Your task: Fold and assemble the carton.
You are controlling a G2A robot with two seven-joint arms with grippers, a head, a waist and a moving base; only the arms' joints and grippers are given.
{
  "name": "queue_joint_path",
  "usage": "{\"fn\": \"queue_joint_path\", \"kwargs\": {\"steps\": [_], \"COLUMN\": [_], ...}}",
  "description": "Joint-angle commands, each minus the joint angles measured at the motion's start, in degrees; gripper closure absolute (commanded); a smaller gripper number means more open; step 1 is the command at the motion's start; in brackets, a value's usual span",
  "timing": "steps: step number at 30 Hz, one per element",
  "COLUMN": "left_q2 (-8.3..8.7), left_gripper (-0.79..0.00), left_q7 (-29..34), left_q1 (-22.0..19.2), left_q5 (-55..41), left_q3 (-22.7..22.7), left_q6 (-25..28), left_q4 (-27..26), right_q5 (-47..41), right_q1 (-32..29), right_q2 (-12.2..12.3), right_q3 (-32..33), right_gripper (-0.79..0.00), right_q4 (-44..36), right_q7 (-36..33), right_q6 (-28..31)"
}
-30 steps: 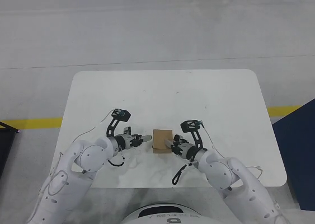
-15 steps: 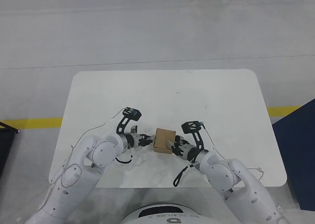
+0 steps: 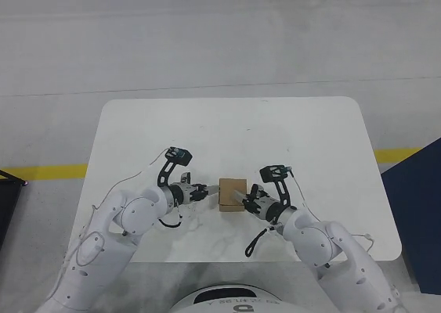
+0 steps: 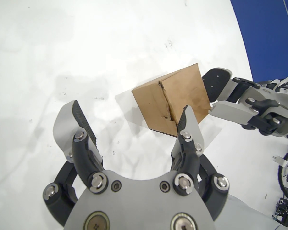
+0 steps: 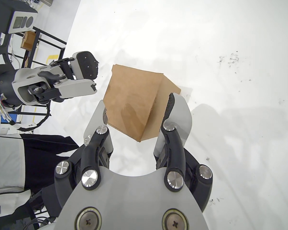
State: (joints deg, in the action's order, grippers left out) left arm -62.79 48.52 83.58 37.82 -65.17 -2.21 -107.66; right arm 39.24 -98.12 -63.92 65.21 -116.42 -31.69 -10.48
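From above, the left arm has barely moved over the last second, and the left pincer (image 3: 201, 192) still sits just beside the carton (image 3: 232, 194). The carton, near the middle of the front half of the tabletop (image 3: 306, 141), was skewed half a second ago and now lies square again, shifted slightly toward the right arm. The right pincer (image 3: 247, 201) has stayed against the carton's other side throughout. In the left wrist view, the left pincer (image 4: 130, 106) stands spread wide and holds nothing. One fingertip is level with the near lower corner of the carton (image 4: 180, 94), but whether it touches cannot be told. The face turned toward it carries a ragged seam where two flaps meet, and the right pincer (image 4: 212, 94) bears on the far side. In the right wrist view, the right pincer (image 5: 138, 101) is partly open and opening further, with its fingers astride the carton (image 5: 134, 84), and the left pincer (image 5: 93, 77) waits just beyond the far edge. The box already looks formed. With the right pincer opening and the left one still beside it and open, the step in hand is probably letting go of the squared box. The risk is pushing the light box askew.
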Motion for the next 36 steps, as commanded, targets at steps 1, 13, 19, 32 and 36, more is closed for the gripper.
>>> {"fn": "queue_joint_path", "kwargs": {"steps": [1,13,19,32,36], "left_q2": [0.21,1.25,1.55,1.62,1.62], "left_gripper": [-0.785,-0.785,-0.785,-0.785,-0.785], "left_q7": [-0.3,-4.67,-5.23,-5.88,-5.91], "left_q1": [0.97,7.96,10.09,9.89,9.6], "left_q5": [0.2,-1.74,-1.91,-1.79,-1.82], "left_q3": [-0.99,-7.84,-9.27,-8.84,-8.77], "left_q6": [-0.09,0.17,0.75,1.4,1.23], "left_q4": [-0.41,-3.62,-4.75,-4.33,-4.29], "right_q5": [0.18,4.72,7.75,8.08,8.01], "right_q1": [0.07,1.52,2.63,2.47,2.87], "right_q2": [0.0,-0.22,-0.33,-0.41,-0.47], "right_q3": [0.08,-0.11,-1.84,-1.41,-1.02], "right_gripper": [-0.48,-0.409,-0.419,-0.397,-0.397], "right_q4": [0.03,1.18,1.95,1.56,0.31], "right_q7": [-0.12,0.93,-1.69,-2.77,-2.86], "right_q6": [-0.35,-4.37,-4.76,-4.44,-4.6]}}
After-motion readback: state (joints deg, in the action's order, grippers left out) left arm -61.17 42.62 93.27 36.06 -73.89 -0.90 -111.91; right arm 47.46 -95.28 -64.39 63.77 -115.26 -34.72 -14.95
